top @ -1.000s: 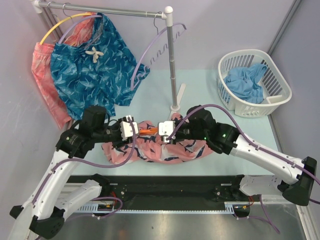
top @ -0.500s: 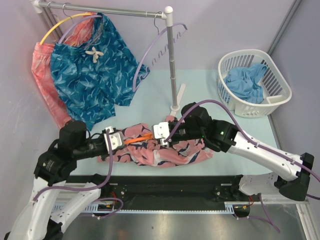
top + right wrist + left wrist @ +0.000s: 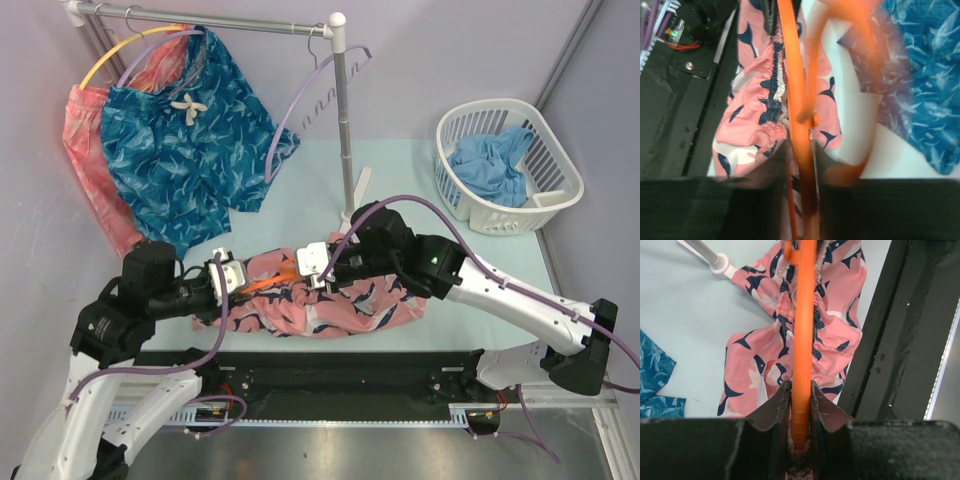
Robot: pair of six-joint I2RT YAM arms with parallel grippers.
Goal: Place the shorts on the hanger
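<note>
The salmon-pink shorts (image 3: 335, 305) with navy and white leaf shapes lie bunched at the table's near edge. The orange hanger (image 3: 272, 277) runs along their gathered waistband between both grippers. My left gripper (image 3: 226, 276) is at the hanger's left end. In the left wrist view its jaws (image 3: 800, 386) are shut on the orange hanger (image 3: 804, 315) with waistband fabric under it, above the shorts (image 3: 752, 375). My right gripper (image 3: 316, 263) is opening around the other end. In the blurred right wrist view the gripper (image 3: 807, 150) is opening around the hanger (image 3: 791, 75) beside the shorts (image 3: 757, 107).
A clothes rack stands behind, its pole (image 3: 345, 130) on a base (image 3: 352, 215), carrying teal shorts (image 3: 185, 150), a coral garment (image 3: 90, 170), a yellow hanger (image 3: 110, 55) and lavender hangers (image 3: 310, 100). A white basket (image 3: 560, 170) with blue cloth (image 3: 490, 165) sits back right.
My left arm has drawn back to the left and its jaws have closed on the hanger's end. The right gripper has shifted left, and the shorts have moved with it.
</note>
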